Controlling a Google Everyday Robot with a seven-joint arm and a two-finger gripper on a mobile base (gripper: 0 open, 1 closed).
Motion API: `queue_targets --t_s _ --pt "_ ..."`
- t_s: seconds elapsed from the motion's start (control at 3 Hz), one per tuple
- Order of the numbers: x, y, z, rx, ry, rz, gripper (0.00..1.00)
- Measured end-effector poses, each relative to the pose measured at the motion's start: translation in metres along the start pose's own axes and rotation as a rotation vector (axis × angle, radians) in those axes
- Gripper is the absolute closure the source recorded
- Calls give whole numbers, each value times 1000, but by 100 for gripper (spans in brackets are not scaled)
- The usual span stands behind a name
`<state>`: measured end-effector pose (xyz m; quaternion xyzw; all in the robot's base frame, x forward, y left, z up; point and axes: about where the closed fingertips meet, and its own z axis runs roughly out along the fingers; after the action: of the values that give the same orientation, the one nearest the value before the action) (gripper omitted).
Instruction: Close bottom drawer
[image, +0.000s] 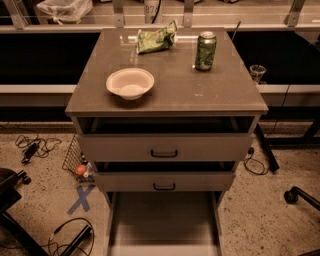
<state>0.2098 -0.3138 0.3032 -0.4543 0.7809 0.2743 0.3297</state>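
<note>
The grey-beige cabinet (165, 95) stands in the middle of the camera view. Its bottom drawer (164, 220) is pulled far out toward me; I see its wide shallow tray, and its front panel lies at the frame's lower edge with the handle out of view. The top drawer (164, 148) and the middle drawer (164, 181) are each open a little, with black bar handles. The gripper is not in view.
On the cabinet top are a white bowl (130, 83), a green can (205, 50) and a green snack bag (156, 39). Cables (32, 146) and a blue X tape mark (81, 198) lie on the floor at left. Black chair parts sit at lower left (10, 190) and at right (300, 196).
</note>
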Motion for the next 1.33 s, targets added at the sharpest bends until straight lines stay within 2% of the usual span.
queue_targets --t_s 0.33,0.67,1.0,1.33 --pt "8 6 26 -3 5 -12 100" --pt "27 15 82 2 44 -64 100" --pt "48 -2 137 26 70 -84 100" --pt "52 -22 169 21 80 -92 100"
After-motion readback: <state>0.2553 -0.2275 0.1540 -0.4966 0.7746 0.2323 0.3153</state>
